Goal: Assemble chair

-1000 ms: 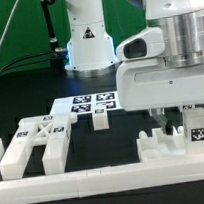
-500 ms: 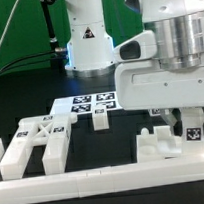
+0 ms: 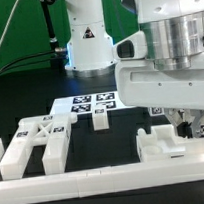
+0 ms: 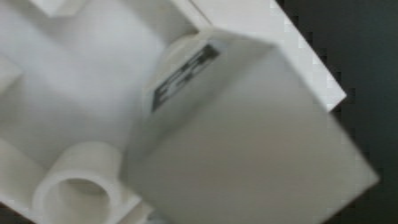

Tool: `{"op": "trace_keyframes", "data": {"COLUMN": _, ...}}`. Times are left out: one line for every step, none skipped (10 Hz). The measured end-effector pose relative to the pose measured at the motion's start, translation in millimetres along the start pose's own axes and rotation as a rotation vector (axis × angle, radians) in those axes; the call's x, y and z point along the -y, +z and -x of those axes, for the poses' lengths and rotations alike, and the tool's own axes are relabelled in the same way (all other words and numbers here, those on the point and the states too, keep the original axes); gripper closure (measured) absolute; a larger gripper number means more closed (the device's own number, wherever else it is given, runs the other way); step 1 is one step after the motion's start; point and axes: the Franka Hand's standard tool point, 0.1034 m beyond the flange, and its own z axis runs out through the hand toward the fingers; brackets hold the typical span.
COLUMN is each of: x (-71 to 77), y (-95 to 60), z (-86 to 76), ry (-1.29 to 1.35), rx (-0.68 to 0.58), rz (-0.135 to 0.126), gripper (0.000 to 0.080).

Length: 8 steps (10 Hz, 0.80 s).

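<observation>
Hand hangs low over the desk's near edge, toward the exterior view's right, with its fingers down beside a small tagged chair part. Whether they clamp it or stand slack cannot be told. Just beside them the notched block lies against the border rail, probably so the rail braces it while parts are pressed in. Its long axis runs along that edge, with the notches facing up. The slotted frame lies flat by the same edge, toward the exterior view's left, with its slots upward. The marker board sits mid-desk.
</observation>
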Motion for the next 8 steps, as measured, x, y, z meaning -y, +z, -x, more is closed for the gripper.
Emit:
{"op": "trace_keyframes", "data": {"x": -1.8, "y": -5.6, "z": -4.0, "ry": 0.002, "rx": 0.014, "rz": 0.005, "gripper": 0.0795}}
{"op": "trace_keyframes", "data": {"x": -4.6, "y": -23.2, "z": -16.4, "ry": -0.011, "rx": 0.028, "rz": 0.0, "gripper": 0.0795}}
{"op": "trace_keyframes", "data": {"x": -9.3, "y": -39.0, "z": -29.2, "ry": -0.031, "rx": 0.021, "rz": -0.012, "gripper": 0.0798}}
{"op": "trace_keyframes", "data": {"x": -9.4, "y": -33.1, "z": -25.0, "ry": -0.017, "rx": 0.019, "rz": -0.012, "gripper": 0.0798}}
{"op": "trace_keyframes", "data": {"x": -9.2, "y": -31.6, "z": -24.5, "ry": -0.018, "rx": 0.02, "rz": -0.01, "gripper": 0.0798}}
{"op": "trace_keyframes", "data": {"x": -9.3, "y": -32.6, "z": -26.0, "ry": -0.017, "rx": 0.018, "rz": -0.011, "gripper": 0.0789}}
{"op": "trace_keyframes", "data": {"x": -9.6, "y": -31.9, "z": -25.7, "ry": -0.017, "rx": 0.019, "rz": -0.01, "gripper": 0.0789}}
{"op": "trace_keyframes", "data": {"x": -9.6, "y": -31.9, "z": -25.8, "ry": -0.017, "rx": 0.019, "rz": -0.01, "gripper": 0.0621}}
